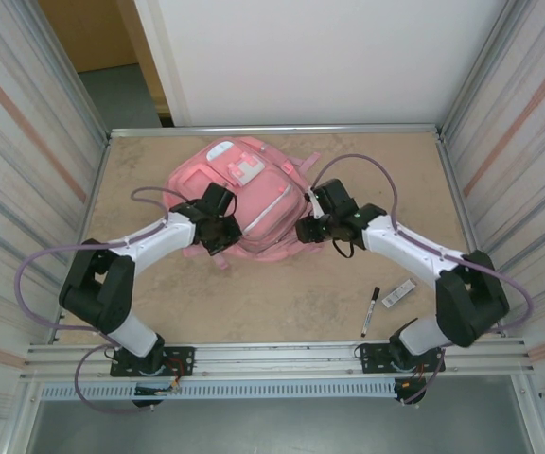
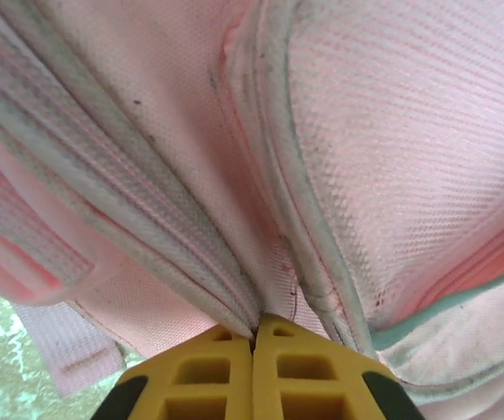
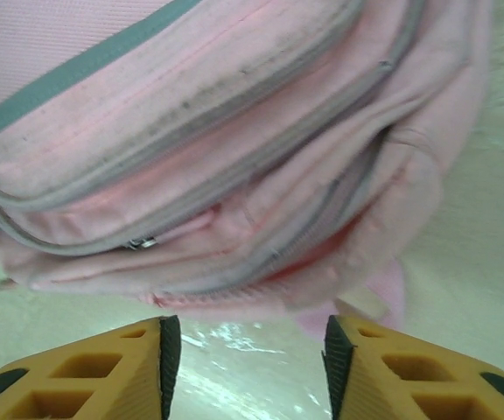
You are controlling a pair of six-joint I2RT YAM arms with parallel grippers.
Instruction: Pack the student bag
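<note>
Left gripper (image 2: 254,336) is pinched shut on a side seam of the student bag (image 1: 258,203). Right gripper (image 3: 250,341) gapes open, the bag's opposite flank just ahead, untouched

Beige counter (image 1: 254,303): student bag (image 1: 254,203) lies far centre; black marker (image 1: 370,312) and small white-and-black bar (image 1: 398,292) near right.

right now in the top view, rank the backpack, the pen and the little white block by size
1. backpack: by far the largest.
2 and 3. pen and white block: too close to rank. The pen looks a bit longer and the block wider.
</note>
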